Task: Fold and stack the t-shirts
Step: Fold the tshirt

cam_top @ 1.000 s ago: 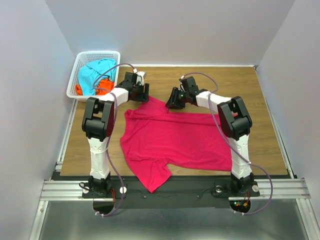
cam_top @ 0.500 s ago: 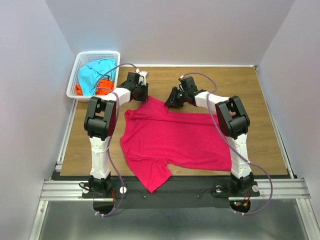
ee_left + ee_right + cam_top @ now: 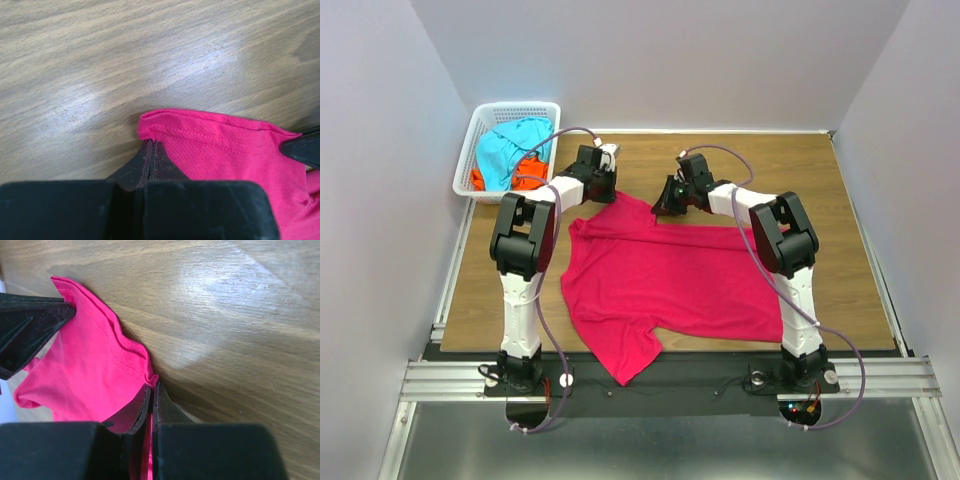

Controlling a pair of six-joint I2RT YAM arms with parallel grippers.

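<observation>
Now the crimson-pink t-shirt is lying spread on the wooden table, to the right of the white lattice basket and nearer the arm bases than the basket is. One short sleeve is trailing over the table edge that is nearest the arm bases.

The left gripper is sitting just right of the basket's near right corner, at the shirt's edge closest to the basket. In the left wrist view its fingers are pressing flat together, with a stitched, folded corner of the crimson cloth meeting their tips, so it is pinching the t-shirt's hem.

The right gripper is working farther right of the basket, near the left one but apart from it, on the same shirt edge. In the right wrist view its two fingers are squeezing shut, and pink fabric is showing in the slit between them, so it too is gripping the crimson-pink t-shirt. Between the two grippers the hem is rising off the wood in a loose, rippling ridge. Each wrist camera is catching the other gripper's dark tip at the side of its picture.

Inside the basket the turquoise-blue t-shirt is lying bunched on top, filling most of it, and the orange t-shirt is peeking out beneath it at the basket's near side. Both are lying well apart from the crimson one.
</observation>
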